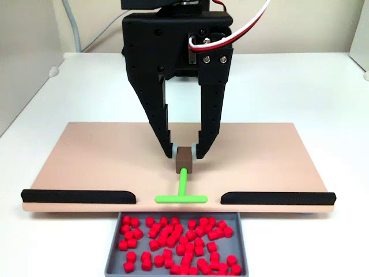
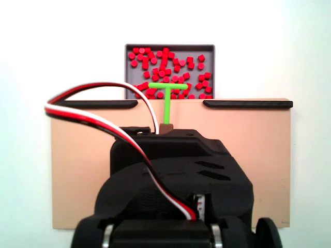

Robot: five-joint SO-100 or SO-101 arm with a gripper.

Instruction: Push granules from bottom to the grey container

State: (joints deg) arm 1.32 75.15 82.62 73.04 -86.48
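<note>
A white counter (image 1: 46, 121) carries everything, and in a fixed view a pale wall (image 1: 86, 23) rises behind it with a grey cable (image 1: 74, 29) running down at the upper left. On the counter lies a tan board (image 1: 86, 161). Along its near edge in that view sit two black strips, one on the left (image 1: 78, 196) and one on the right (image 1: 277, 198), with a gap between them.

In that gap lies the crossbar of a green T-shaped pusher (image 1: 181, 198), its stem pointing back up the board to a small brown block (image 1: 184, 160). The black end effector (image 1: 185, 151) comes down from above and has its two fingers closed on that block, one fingertip on each side. Red, white and black wires (image 1: 242, 26) loop from its upper right.

Just beyond the board's edge, touching or nearly touching it, sits the grey container (image 1: 113, 248), centred on the gap. The red granules (image 1: 179, 239) lie scattered across its floor. In the other fixed view the pusher's crossbar (image 2: 165, 86) overlaps the container (image 2: 212, 49) and some granules (image 2: 168, 64).
</note>
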